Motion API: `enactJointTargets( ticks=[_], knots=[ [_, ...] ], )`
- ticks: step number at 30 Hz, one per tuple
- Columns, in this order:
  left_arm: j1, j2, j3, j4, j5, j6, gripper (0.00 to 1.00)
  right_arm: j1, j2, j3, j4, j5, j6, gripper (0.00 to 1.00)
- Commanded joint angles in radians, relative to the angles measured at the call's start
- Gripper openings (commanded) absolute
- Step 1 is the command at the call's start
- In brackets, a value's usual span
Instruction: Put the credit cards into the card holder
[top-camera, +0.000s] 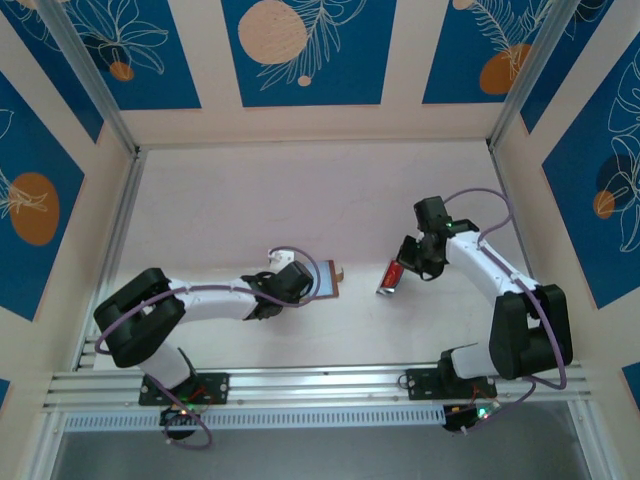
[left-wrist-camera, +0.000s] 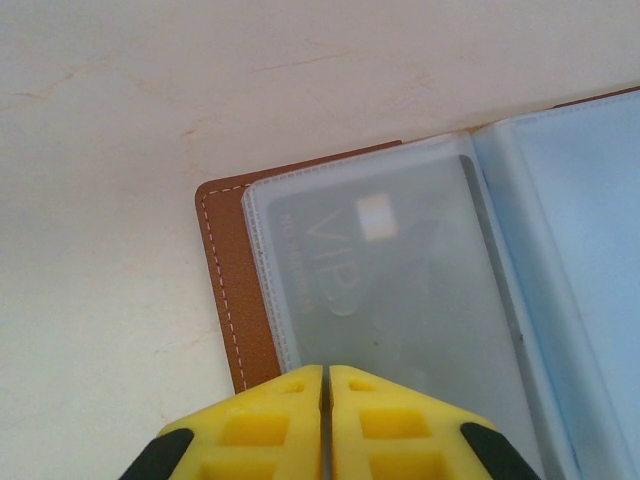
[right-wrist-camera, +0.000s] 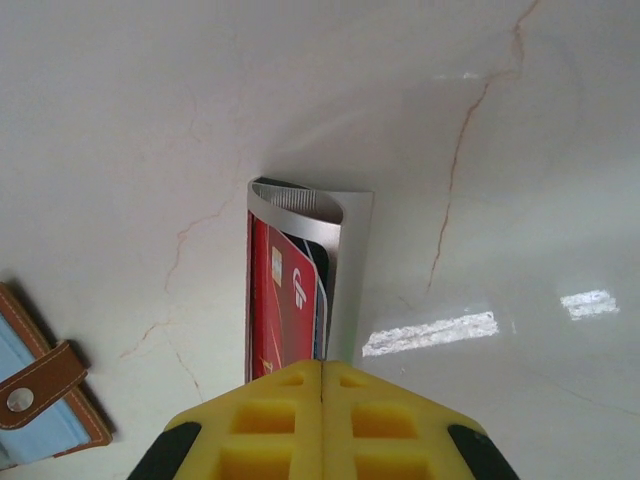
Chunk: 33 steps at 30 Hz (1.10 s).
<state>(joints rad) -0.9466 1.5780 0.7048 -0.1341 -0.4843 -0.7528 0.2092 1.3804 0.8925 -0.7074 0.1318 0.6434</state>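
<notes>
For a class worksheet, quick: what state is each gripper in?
Left gripper: closed, over the open reddish-brown leather card holder; grip cannot be told.
Right gripper: closed and empty, over thin plastic credit cards in a silvery holder.

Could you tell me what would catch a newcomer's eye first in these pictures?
The right gripper hovers empty over a stack of credit cards, a red one showing, right of the table's middle. To its left the card holder lies open under the closed left gripper, a grey VIP card in a clear sleeve.

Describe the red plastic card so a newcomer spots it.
On the pale table, right of the open brown leather-look wallet, the right gripper hovers empty over a stack of plastic cards. The red card is the chip-bearing one, inside the curved silvery holder.
</notes>
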Motion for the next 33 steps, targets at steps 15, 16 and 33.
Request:
enactJointTargets(
  ticks=[15, 16, 33],
  knots=[
    [0.008, 0.04, -0.031, -0.068, 0.026, -0.012, 0.09, 0.083, 0.102, 0.109, -0.036, 0.065, 0.01, 0.02],
    [0.008, 0.04, -0.031, -0.068, 0.026, -0.011, 0.09, 0.084, 0.107, 0.111, -0.038, 0.068, 0.009, 0.02],
    [0.008, 0.049, -0.025, -0.067, 0.029, -0.011, 0.09, 0.086, 0.12, 0.094, -0.055, 0.109, 0.002, 0.09]
  ],
)
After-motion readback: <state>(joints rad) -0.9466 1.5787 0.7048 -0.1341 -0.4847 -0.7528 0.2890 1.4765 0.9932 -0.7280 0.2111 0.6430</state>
